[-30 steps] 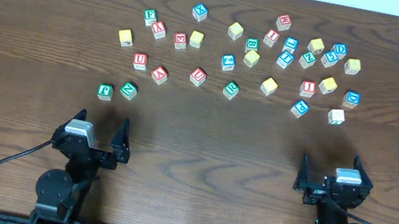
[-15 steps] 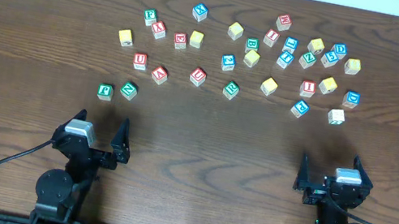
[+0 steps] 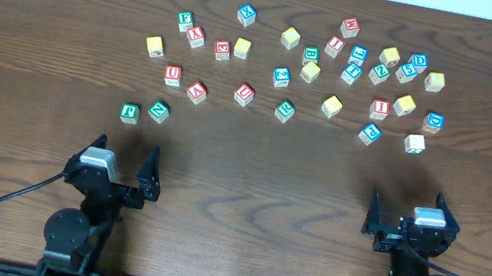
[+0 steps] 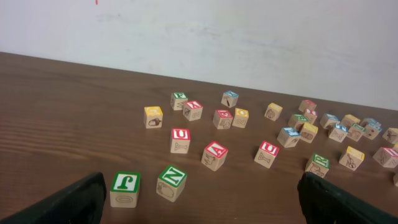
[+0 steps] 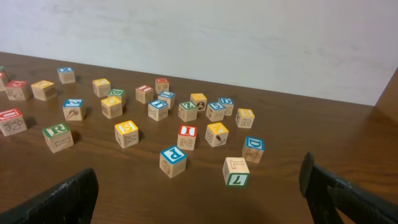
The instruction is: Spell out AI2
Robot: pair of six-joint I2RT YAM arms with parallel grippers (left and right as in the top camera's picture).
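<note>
The red A block (image 3: 196,92) lies at the left of the scattered blocks, and shows in the left wrist view (image 4: 214,155). The red I block (image 3: 379,109) lies at the right, also in the right wrist view (image 5: 187,137). A yellow-topped block (image 5: 198,101) seems to show a dark 2 on its side; from overhead (image 3: 389,56) the figure is unreadable. My left gripper (image 3: 117,158) (image 4: 208,208) is open and empty near the front edge. My right gripper (image 3: 411,210) (image 5: 199,205) is open and empty too, well short of the blocks.
Several lettered wooden blocks are scattered across the far half of the dark wooden table (image 3: 249,179). Nearest the left gripper are two green blocks (image 3: 131,113) (image 3: 159,111). Nearest the right are a blue P block (image 3: 370,133) and a white block (image 3: 415,143).
</note>
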